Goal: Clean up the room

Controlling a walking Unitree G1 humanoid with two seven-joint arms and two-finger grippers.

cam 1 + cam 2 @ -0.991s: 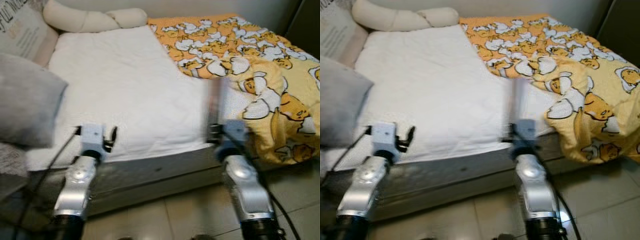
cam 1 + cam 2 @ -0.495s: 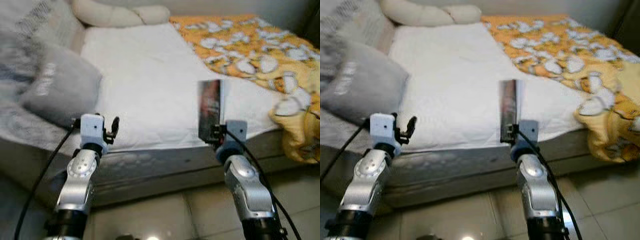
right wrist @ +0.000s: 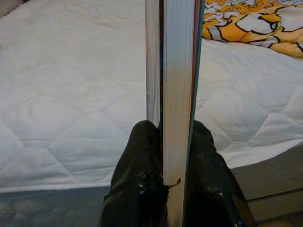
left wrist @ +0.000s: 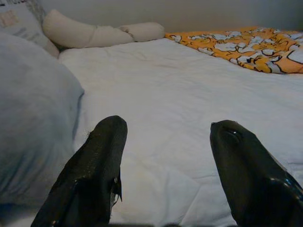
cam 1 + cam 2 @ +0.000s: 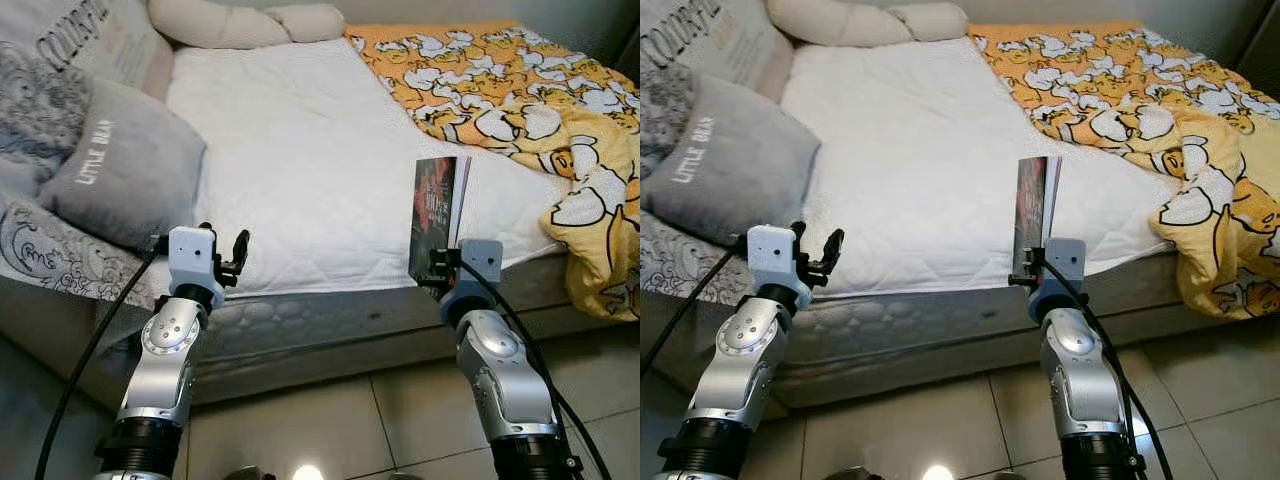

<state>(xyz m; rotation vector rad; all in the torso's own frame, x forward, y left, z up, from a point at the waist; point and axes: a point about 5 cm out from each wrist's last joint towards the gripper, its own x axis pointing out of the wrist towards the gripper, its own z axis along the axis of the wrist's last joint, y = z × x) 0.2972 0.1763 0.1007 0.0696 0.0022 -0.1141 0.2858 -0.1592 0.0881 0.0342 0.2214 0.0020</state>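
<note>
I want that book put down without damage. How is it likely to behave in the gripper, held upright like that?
The book stands upright in the right gripper, pinched only near its lower edge, so it may tilt or pivot. It looks fairly thick with soft covers, so likely fairly heavy and somewhat floppy. One cover stands slightly apart from the pages, so it could splay.

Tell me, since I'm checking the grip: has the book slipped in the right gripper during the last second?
No. The book stands upright above the right gripper as before; the bed shifted only because the camera moved.
</note>
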